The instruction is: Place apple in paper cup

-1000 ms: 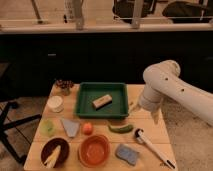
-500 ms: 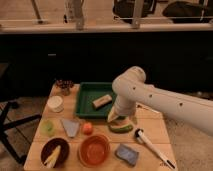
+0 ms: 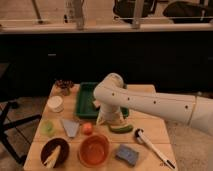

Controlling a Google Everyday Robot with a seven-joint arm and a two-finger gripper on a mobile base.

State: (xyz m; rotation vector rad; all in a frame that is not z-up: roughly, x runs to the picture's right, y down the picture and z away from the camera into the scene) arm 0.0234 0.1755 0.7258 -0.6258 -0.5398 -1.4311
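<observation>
Hidden by the arm: the white robot arm (image 3: 150,102) comes in from the right edge of the view, where it is cut off, and covers the right half of the green tray (image 3: 85,102) and whatever lies there.
Gripper: the gripper (image 3: 106,119) hangs low at the tray's front edge, near the middle of the table; its jaws are spread wide, with nothing between them.
Hard to make out: a pale strip in the dark brown bowl (image 3: 55,151) at the front left corner; I cannot tell what it is.
Apple: the apple (image 3: 87,128) lies towards the front edge, just behind the orange bowl (image 3: 94,150), to the left of the gripper and apart from it.
Paper cup: the paper cup (image 3: 55,103) stands upright by the left edge, well apart from the apple.
Surface: a light wooden table (image 3: 150,125).
Room: dark cabinet fronts (image 3: 150,60) run behind the table, and a black chair (image 3: 7,125) stands at the left.
</observation>
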